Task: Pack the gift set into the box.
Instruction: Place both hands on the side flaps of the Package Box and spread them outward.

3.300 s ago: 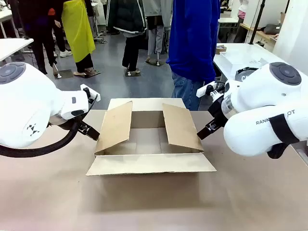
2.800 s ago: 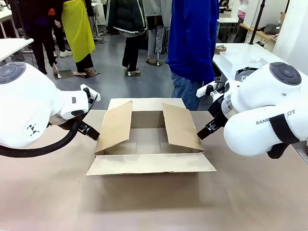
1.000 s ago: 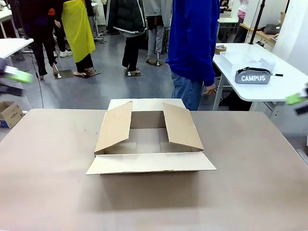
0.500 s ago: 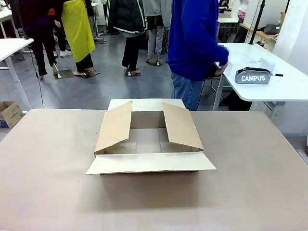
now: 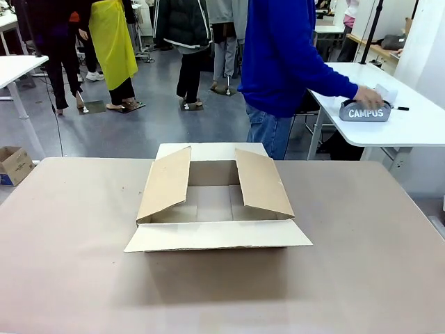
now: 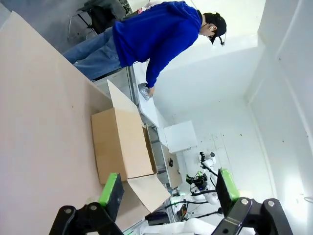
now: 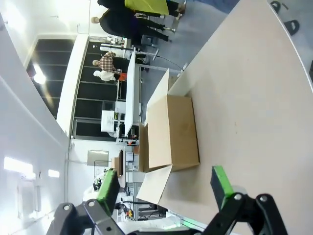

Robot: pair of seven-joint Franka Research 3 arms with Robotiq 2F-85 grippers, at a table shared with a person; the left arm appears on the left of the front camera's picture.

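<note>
The box (image 5: pixel 215 198) stands open in the middle of the brown table, with its two side flaps leaning inward and the near flap lying flat. A person in blue (image 5: pixel 281 56) reaches right and has a hand (image 5: pixel 367 97) on the grey "CAMPUS" pouch (image 5: pixel 365 113) on a white side table (image 5: pixel 417 129). A dark pen (image 5: pixel 400 108) lies beside the pouch. I cannot make out the basket. My left gripper (image 6: pixel 168 192) is open and empty, well away from the box (image 6: pixel 122 147). My right gripper (image 7: pixel 165 187) is also open and empty, far from the box (image 7: pixel 171 132).
A much smaller cardboard box (image 5: pixel 14 163) sits on the floor at the left. Several people stand in the aisle behind the table. Another white table (image 5: pixel 17 66) stands at the far left.
Both arms, which flanked the box earlier, have pulled back out of the front view. The person has turned right and put a hand on the pouch.
</note>
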